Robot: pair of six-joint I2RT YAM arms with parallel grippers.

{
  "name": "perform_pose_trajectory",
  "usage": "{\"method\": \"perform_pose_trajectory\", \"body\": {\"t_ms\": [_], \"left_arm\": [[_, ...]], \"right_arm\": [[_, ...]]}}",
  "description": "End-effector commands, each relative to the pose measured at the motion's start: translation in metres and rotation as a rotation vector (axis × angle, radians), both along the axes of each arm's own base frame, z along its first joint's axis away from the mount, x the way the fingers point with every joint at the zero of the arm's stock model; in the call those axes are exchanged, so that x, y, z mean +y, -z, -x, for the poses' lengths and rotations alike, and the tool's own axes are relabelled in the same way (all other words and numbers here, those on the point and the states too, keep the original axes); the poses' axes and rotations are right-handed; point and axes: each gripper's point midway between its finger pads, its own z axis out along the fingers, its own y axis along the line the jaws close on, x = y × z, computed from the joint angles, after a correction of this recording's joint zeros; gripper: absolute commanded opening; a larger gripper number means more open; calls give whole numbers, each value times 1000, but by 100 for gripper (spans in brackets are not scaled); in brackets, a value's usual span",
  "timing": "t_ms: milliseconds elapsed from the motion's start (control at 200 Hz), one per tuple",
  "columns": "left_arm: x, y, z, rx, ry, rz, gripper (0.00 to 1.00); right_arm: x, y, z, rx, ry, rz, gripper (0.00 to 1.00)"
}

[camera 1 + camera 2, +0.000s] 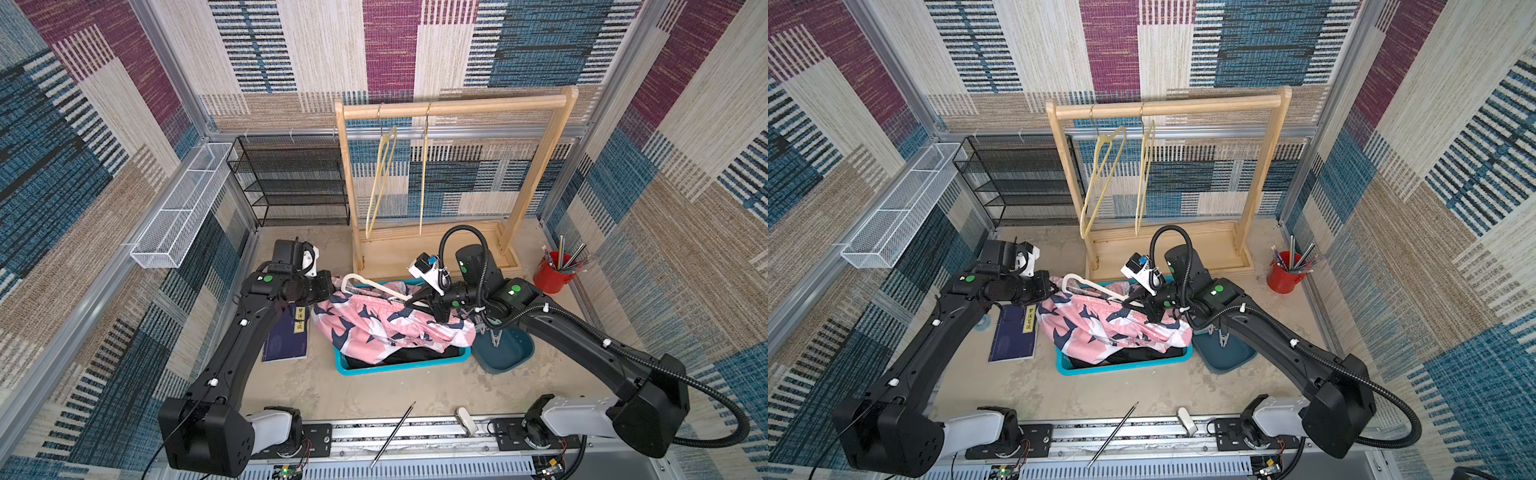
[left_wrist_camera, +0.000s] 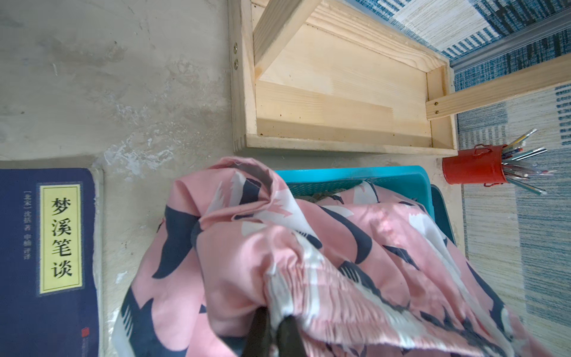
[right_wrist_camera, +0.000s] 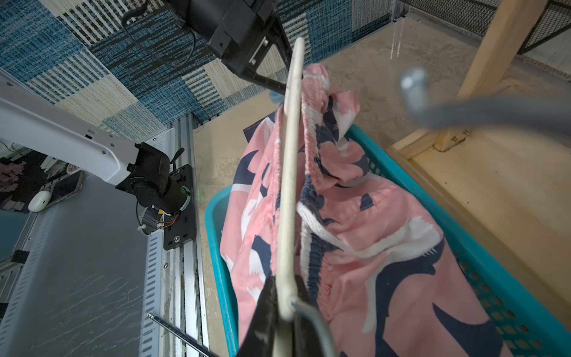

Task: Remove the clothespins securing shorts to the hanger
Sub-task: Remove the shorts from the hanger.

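- Left wrist view only: left gripper [image 2: 275, 318] jaws pinched tight on the waistband of the pink shorts [image 2: 309, 247]. A dark-blue book [image 2: 46, 262] lies flat beside them.
- Right wrist view only: right gripper [image 3: 285, 290] is clamped on the white hanger [image 3: 290, 173] near its metal hook, with the waistband bunched along the bar.
- Top views: mottled beige tabletop [image 1: 415, 395], carpet-patterned walls [image 1: 104, 166], black mesh shelf [image 1: 291, 183], wooden rack [image 1: 457, 108] with two yellow hangers [image 1: 384, 174], red pen cup [image 1: 550, 276].
- Shorts: navy-and-white print, draped over the teal basket [image 1: 399, 368], held between both grippers, black fabric beneath.
- Small clips [image 1: 494, 336] lie in the dark-blue bowl [image 1: 511, 357]; type unclear.
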Motion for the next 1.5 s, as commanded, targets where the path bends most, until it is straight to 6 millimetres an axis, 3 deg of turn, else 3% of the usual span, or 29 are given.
{"method": "perform_pose_trajectory", "body": {"t_ms": [0, 275, 436, 676, 881, 1092, 1272, 1407, 1497], "left_arm": [[3, 1, -7, -21, -19, -5, 0], [-24, 4, 20, 2, 31, 44, 0], [-57, 2, 33, -4, 87, 79, 0], [-116, 3, 38, -46, 189, 128, 0], [-155, 29, 44, -44, 255, 145, 0], [-177, 52, 51, -47, 293, 144, 0], [-177, 64, 53, -46, 289, 126, 0], [-165, 46, 54, -98, 271, 98, 42], [-152, 26, 55, -155, 264, 67, 64]], "right_arm": [[-1, -7, -2, -23, 9, -5, 0], [4, -15, -41, -87, 127, 27, 0], [13, -7, -54, -63, 126, 42, 0], [17, 3, -55, -34, 118, 51, 0], [16, 20, -53, 1, 123, 67, 0], [15, 35, -53, 24, 127, 91, 0], [16, 41, -52, 30, 126, 95, 0], [14, 39, -50, 21, 127, 90, 0], [13, 35, -47, 15, 127, 78, 0]]}}
